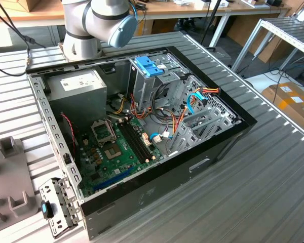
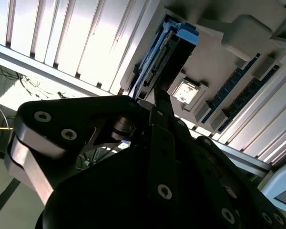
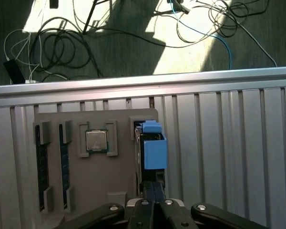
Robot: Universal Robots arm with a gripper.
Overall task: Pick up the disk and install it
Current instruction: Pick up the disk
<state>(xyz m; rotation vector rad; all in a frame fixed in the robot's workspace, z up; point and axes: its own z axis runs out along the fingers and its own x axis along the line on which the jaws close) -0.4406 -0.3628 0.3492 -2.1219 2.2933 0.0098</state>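
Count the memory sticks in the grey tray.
2. Both sticks stand in the grey tray: one at its edge, the other between it and the processor chip. The gripper covers part of the tray.

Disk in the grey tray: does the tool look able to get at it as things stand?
Probably yes. In the first wrist view the tool lines up with the disk, standing on edge in a slot of the grey tray, with nothing between them. Contact is unclear.

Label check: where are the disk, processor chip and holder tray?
the disk (image 3: 154, 153), first wrist view, its light-blue carrier.
processor chip (image 3: 96, 140), first wrist view, metal lid.
holder tray (image 3: 109, 177), first wrist view, bare surface.
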